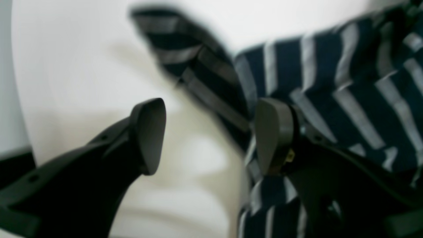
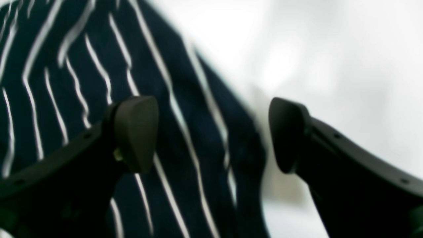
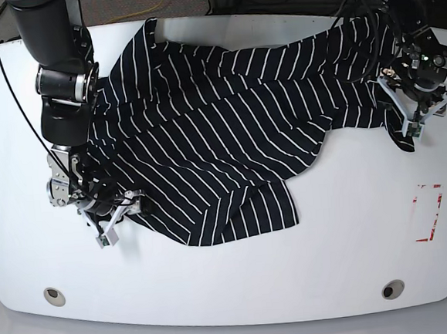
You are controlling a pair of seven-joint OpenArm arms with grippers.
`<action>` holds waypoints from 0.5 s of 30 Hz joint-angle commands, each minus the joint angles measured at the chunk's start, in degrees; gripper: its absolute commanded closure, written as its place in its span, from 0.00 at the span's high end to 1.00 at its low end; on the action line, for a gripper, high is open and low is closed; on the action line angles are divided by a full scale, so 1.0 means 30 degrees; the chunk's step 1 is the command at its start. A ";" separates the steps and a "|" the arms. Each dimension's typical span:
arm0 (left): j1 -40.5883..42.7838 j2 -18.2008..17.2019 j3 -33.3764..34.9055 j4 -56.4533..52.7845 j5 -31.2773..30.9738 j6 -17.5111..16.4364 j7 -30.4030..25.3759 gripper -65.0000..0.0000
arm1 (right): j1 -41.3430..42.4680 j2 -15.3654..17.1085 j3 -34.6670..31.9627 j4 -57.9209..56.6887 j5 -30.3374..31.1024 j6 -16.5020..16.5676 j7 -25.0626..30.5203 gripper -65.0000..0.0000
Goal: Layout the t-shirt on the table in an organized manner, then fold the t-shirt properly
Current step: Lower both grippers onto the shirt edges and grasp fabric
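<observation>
While spread wide, left gripper (image 1: 211,135) and right gripper (image 2: 213,134) each straddling an edge of the t-shirt (image 3: 220,128), nothing pinched.

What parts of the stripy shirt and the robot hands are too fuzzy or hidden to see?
- The t-shirt: collar and sleeves cannot be picked out in the base view; the cloth is bunched over itself.
- Left gripper: open, but motion blur in the left wrist view hides whether the shirt touches its fingers.
- Right gripper: open over the shirt's edge; the blurred right wrist view hides its height above the table.
</observation>
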 commanded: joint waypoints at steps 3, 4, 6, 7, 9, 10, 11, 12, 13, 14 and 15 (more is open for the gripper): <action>-0.0277 -0.0358 -0.1067 0.0309 0.0026 -0.0012 -0.0086 0.61 | -0.0029 -0.0254 0.0056 0.0252 0.0266 0.0142 0.0359 0.78; -0.0277 -0.0358 -0.1243 0.0309 0.0026 -0.0012 -0.0115 0.61 | -0.0175 -0.0313 0.0056 0.0282 0.0266 0.0142 0.0359 0.78; -0.0277 -0.0387 -0.1507 0.0309 0.0026 -0.0012 -0.0115 0.61 | -0.0410 -0.0430 0.0056 0.0282 0.0266 0.0171 0.0359 0.77; -0.0277 -0.0387 -0.1595 0.0309 0.0026 -0.0012 -0.0144 0.61 | -0.0556 -0.0430 0.0056 0.0282 0.0266 0.0171 0.0330 0.77; -0.0277 -0.0387 -0.1682 0.0309 0.0026 -0.0012 -0.0144 0.61 | -0.0732 -0.0518 0.0027 0.0311 0.0266 0.0171 0.0330 0.77; -0.0277 -0.0416 -0.1682 0.0309 0.0026 -0.0012 -0.0144 0.61 | -0.0908 -0.0752 0.0027 0.0487 0.0266 0.0171 0.0330 0.77; -0.0277 -0.0416 -0.1682 0.0309 0.0026 -0.0012 -0.0144 0.61 | -0.1054 -0.0840 0.0027 0.0692 0.0266 0.0171 0.0330 0.77; -0.0277 -0.0416 -0.1682 0.0280 0.0026 -0.0012 -0.0174 0.61 | -0.1259 -0.0928 -0.0002 0.0926 0.0266 0.0171 0.0301 0.77; -0.0277 -0.0416 -0.1682 0.0280 0.0026 -0.0012 -0.0174 0.61 | -0.1465 -0.1016 -0.0002 0.1278 0.0266 0.0171 0.0271 0.76; -0.0307 -0.0475 -0.1682 0.0280 0.0026 -0.0012 -0.0174 0.61 | -0.1582 -0.1045 -0.0002 0.1512 0.0266 0.0171 0.0271 0.75; -0.0307 -0.0621 -0.1682 0.0251 0.0026 -0.0012 -0.0174 0.61 | -0.1816 -0.1075 -0.0002 0.1981 0.0266 0.0171 0.0242 0.72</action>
